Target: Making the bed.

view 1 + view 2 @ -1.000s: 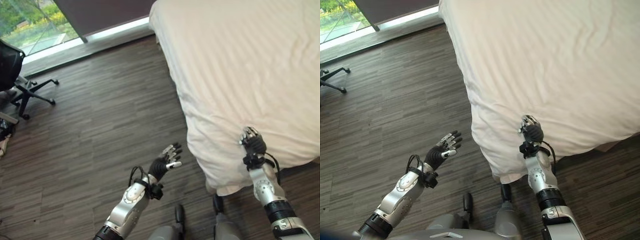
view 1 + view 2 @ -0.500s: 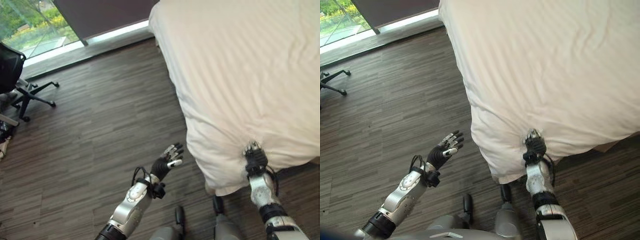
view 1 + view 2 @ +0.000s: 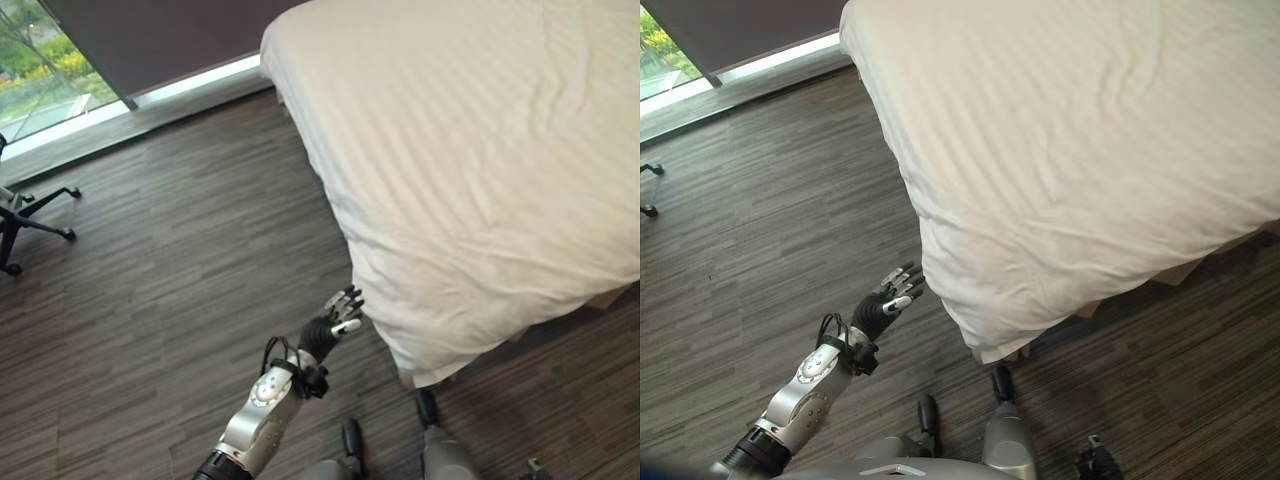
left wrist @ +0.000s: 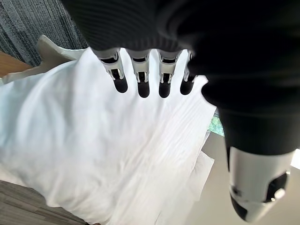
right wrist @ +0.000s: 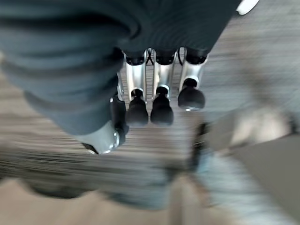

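- The left hand (image 3: pixel 335 325) hovers over the floor (image 3: pixel 180 260), fingers spread and holding nothing, just beside the duvet (image 3: pixel 480 170) at the bed's near corner.
- The duvet's near corner lies to this hand's right.
- The right hand (image 5: pixel 154 101), fingers curled, holds nothing.

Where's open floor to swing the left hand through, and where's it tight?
Open: the dark wood floor between the window strip and the duvet edge, chair base only at the far left. Tight: the left hand, fingers straight, hangs close beside the duvet's overhanging corner.
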Available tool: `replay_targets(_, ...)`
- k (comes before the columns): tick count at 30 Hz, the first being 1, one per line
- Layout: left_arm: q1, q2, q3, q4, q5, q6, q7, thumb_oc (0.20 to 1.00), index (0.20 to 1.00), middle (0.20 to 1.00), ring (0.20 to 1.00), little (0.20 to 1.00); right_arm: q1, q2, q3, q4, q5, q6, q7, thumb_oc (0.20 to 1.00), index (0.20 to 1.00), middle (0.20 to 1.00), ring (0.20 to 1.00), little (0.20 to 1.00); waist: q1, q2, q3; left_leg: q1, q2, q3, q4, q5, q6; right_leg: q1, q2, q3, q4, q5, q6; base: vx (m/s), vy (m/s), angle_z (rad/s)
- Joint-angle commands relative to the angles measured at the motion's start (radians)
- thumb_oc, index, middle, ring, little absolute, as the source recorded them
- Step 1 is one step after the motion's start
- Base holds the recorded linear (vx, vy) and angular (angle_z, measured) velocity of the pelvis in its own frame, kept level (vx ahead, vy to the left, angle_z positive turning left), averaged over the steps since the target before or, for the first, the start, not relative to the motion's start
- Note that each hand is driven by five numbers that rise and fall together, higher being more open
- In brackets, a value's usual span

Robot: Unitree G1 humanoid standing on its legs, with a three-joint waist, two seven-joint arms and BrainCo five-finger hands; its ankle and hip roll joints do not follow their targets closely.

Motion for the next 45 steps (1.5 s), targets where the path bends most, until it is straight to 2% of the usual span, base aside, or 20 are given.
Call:
replay_targets(1, -0.041, -0.004, 0.035, -0.038, -0.012, -0.038, 0.005, 1.0, 1.0, 1.0, 1.0, 1.0, -0.112, -0.064, -0.159, -0.14, 0.188, -0.196, -0.1, 0.2, 0.2, 0.2, 0.2, 0.2, -0.011, 0.014, 0.012, 0.005, 0.004, -0.052, 0.012, -0.024, -0.023, 0.061, -0.031, -0.049, 0.018, -0.019, 0.069, 0.0, 0.0, 0.0)
replay_targets(3, -0.039, 0.007, 0.028, -0.042, -0.007, -0.038, 0.01, 1.0, 1.0, 1.0, 1.0, 1.0, -0.152, -0.105, -0.2, -0.25, 0.185, -0.268, -0.146, 0.2, 0.2, 0.2, 0.2, 0.2, -0.014, 0.015, 0.004, 0.006, 0.003, -0.053, 0.012, -0.028, -0.021, 0.062, -0.032, -0.048, 0.018, -0.022, 0.07, 0.01, 0.018, 0.02)
replay_targets(4, -0.044, 0.013, 0.024, -0.051, 0.001, -0.038, 0.02, 1.0, 1.0, 1.0, 1.0, 1.0, -0.154, -0.104, -0.179, -0.416, 0.117, -0.309, -0.191, 0.2, 0.2, 0.2, 0.2, 0.2, -0.017, 0.016, 0.009, 0.004, 0.003, -0.052, 0.012, -0.02, -0.021, 0.058, -0.033, -0.046, 0.018, -0.013, 0.07, -0.02, 0.018, 0.05)
replay_targets(5, -0.045, 0.021, 0.021, -0.057, 0.007, -0.039, 0.017, 1.0, 1.0, 1.0, 1.0, 1.0, -0.159, -0.124, -0.2, -0.455, 0.092, -0.316, -0.205, 0.2, 0.2, 0.2, 0.2, 0.2, -0.02, 0.013, 0.003, 0.003, 0.001, -0.053, 0.012, -0.027, -0.02, 0.058, -0.034, -0.047, 0.018, -0.016, 0.071, -0.07, 0.013, -0.02)
replay_targets(6, -0.049, 0.024, 0.021, -0.056, 0.007, -0.043, 0.021, 1.0, 1.0, 1.0, 1.0, 1.0, -0.151, -0.129, -0.157, -0.606, -0.01, -0.328, -0.229, 0.2, 0.2, 0.2, 0.2, 0.2, -0.02, 0.012, 0.006, -0.003, 0.0, -0.05, 0.012, -0.015, -0.019, 0.051, -0.035, -0.044, 0.018, -0.003, 0.07, -0.05, 0.016, -0.04)
replay_targets(7, -0.051, 0.025, 0.02, -0.059, 0.012, -0.041, 0.021, 1.0, 1.0, 1.0, 1.0, 1.0, -0.155, -0.133, -0.14, -0.721, -0.047, -0.343, -0.226, 0.2, 0.2, 0.2, 0.2, 0.2, -0.022, 0.01, 0.006, -0.007, -0.001, -0.049, 0.012, -0.014, -0.018, 0.046, -0.036, -0.042, 0.018, 0.0, 0.07, -0.04, 0.017, -0.01)
replay_targets(9, -0.044, 0.027, 0.02, -0.061, 0.013, -0.038, 0.017, 1.0, 1.0, 1.0, 1.0, 1.0, -0.141, -0.135, -0.088, -0.856, -0.093, -0.339, -0.193, 0.2, 0.2, 0.2, 0.2, 0.2, -0.021, 0.003, 0.007, -0.009, -0.003, -0.046, 0.012, -0.013, -0.017, 0.043, -0.037, -0.041, 0.018, 0.004, 0.069, -0.02, 0.006, 0.01)
replay_targets(12, -0.018, 0.043, 0.023, -0.084, 0.016, -0.029, 0.001, 1.0, 1.0, 1.0, 1.0, 1.0, -0.117, -0.148, 0.053, -1.005, -0.163, -0.267, -0.111, 0.2, 0.2, 0.2, 0.2, 0.2, -0.009, -0.004, 0.011, -0.005, -0.002, -0.047, 0.012, -0.018, -0.016, 0.047, -0.038, -0.043, 0.018, 0.0, 0.068, -0.01, 0.0, 0.0)
replay_targets(13, -0.015, 0.043, 0.025, -0.085, 0.016, -0.028, 0.0, 1.0, 1.0, 1.0, 1.0, 1.0, -0.115, -0.147, 0.055, -1.007, -0.163, -0.266, -0.111, 0.2, 0.2, 0.2, 0.2, 0.2, -0.01, -0.005, 0.011, -0.004, -0.002, -0.047, 0.012, -0.018, -0.016, 0.047, -0.038, -0.043, 0.018, 0.0, 0.068, -0.03, -0.021, 0.03)
replay_targets(15, -0.012, 0.044, 0.003, -0.095, -0.009, -0.02, -0.022, 1.0, 1.0, 1.0, 1.0, 1.0, -0.156, -0.155, 0.202, -0.918, -0.152, -0.198, -0.036, 0.2, 0.2, 0.2, 0.2, 0.2, 0.014, -0.009, 0.01, -0.007, -0.003, -0.054, 0.012, -0.012, -0.016, 0.051, -0.041, -0.051, 0.018, 0.0, 0.065, 0.0, 0.0, 0.0)
replay_targets(16, -0.011, 0.044, 0.005, -0.095, -0.009, -0.02, -0.023, 1.0, 1.0, 1.0, 1.0, 1.0, -0.159, -0.156, 0.204, -0.915, -0.151, -0.199, -0.034, 0.2, 0.2, 0.2, 0.2, 0.2, 0.013, -0.009, 0.01, -0.007, -0.003, -0.054, 0.012, -0.012, -0.016, 0.052, -0.041, -0.052, 0.018, -0.001, 0.065, 0.0, 0.0, 0.0)
replay_targets(19, -0.025, 0.04, -0.017, -0.108, -0.029, -0.027, -0.026, 1.0, 1.0, 1.0, 1.0, 1.0, -0.29, -0.111, 0.379, -0.694, -0.109, -0.115, 0.01, 0.2, 0.2, 0.2, 0.2, 0.2, 0.054, 0.001, 0.015, -0.014, -0.007, -0.071, 0.012, -0.001, -0.02, 0.057, -0.046, -0.068, 0.018, 0.001, 0.061, -0.04, -0.023, 0.04)
replay_targets(21, -0.022, 0.034, -0.013, -0.116, -0.041, -0.028, -0.024, 1.0, 1.0, 1.0, 1.0, 1.0, -0.334, -0.086, 0.432, -0.62, -0.093, -0.083, 0.033, 0.2, 0.2, 0.2, 0.2, 0.2, 0.069, 0.008, 0.02, -0.019, -0.008, -0.079, 0.012, 0.003, -0.022, 0.056, -0.048, -0.076, 0.018, 0.002, 0.059, -0.04, -0.017, 0.04)
replay_targets(24, -0.024, 0.014, -0.025, -0.119, -0.064, -0.016, -0.025, 1.0, 1.0, 1.0, 1.0, 1.0, -0.438, 0.026, 0.471, -0.409, 0.027, -0.028, 0.056, 0.2, 0.2, 0.2, 0.2, 0.2, 0.109, 0.031, 0.029, -0.039, -0.011, -0.099, 0.012, 0.012, -0.025, 0.047, -0.051, -0.098, 0.018, 0.004, 0.058, -0.03, -0.003, 0.21)
replay_targets(26, -0.028, 0.009, -0.026, -0.116, -0.068, -0.016, -0.024, 1.0, 1.0, 1.0, 1.0, 1.0, -0.459, 0.04, 0.484, -0.386, 0.027, -0.014, 0.058, 0.2, 0.2, 0.2, 0.2, 0.2, 0.119, 0.037, 0.033, -0.046, -0.011, -0.102, 0.012, 0.016, -0.026, 0.042, -0.051, -0.103, 0.018, 0.006, 0.059, -0.01, 0.001, 0.06)
replay_targets(30, -0.035, -0.003, -0.022, -0.116, -0.069, -0.025, -0.02, 1.0, 1.0, 1.0, 1.0, 1.0, -0.47, 0.059, 0.521, -0.415, 0.013, -0.004, 0.078, 0.2, 0.2, 0.2, 0.2, 0.2, 0.133, 0.042, 0.038, -0.068, -0.012, -0.109, 0.012, 0.025, -0.028, 0.024, -0.05, -0.116, 0.018, 0.01, 0.061, -0.02, -0.015, 0.1)
replay_targets(34, -0.033, -0.016, -0.035, -0.097, -0.05, -0.029, -0.029, 1.0, 1.0, 1.0, 1.0, 1.0, -0.436, 0.051, 0.607, -0.488, -0.05, 0.007, 0.121, 0.2, 0.2, 0.2, 0.2, 0.2, 0.141, 0.034, 0.035, -0.082, -0.007, -0.112, 0.012, 0.028, -0.031, 0.015, -0.047, -0.127, 0.018, 0.009, 0.062, 0.02, -0.021, 0.06)
replay_targets(42, -0.039, -0.019, -0.041, -0.093, -0.029, -0.032, -0.03, 1.0, 1.0, 1.0, 1.0, 1.0, -0.401, 0.04, 0.594, -0.596, -0.042, -0.018, 0.112, 0.2, 0.2, 0.2, 0.2, 0.2, 0.122, 0.029, 0.028, -0.078, -0.004, -0.111, 0.012, 0.024, -0.032, 0.018, -0.044, -0.12, 0.018, 0.0, 0.059, 0.01, 0.001, 0.02)
replay_targets(45, -0.04, -0.018, -0.044, -0.098, -0.032, -0.036, -0.021, 1.0, 1.0, 1.0, 1.0, 1.0, -0.43, 0.047, 0.549, -0.653, 0.013, -0.064, 0.085, 0.2, 0.2, 0.2, 0.2, 0.2, 0.12, 0.032, 0.025, -0.078, -0.002, -0.109, 0.012, 0.023, -0.032, 0.02, -0.045, -0.12, 0.018, -0.003, 0.059, 0.0, 0.0, 0.0)
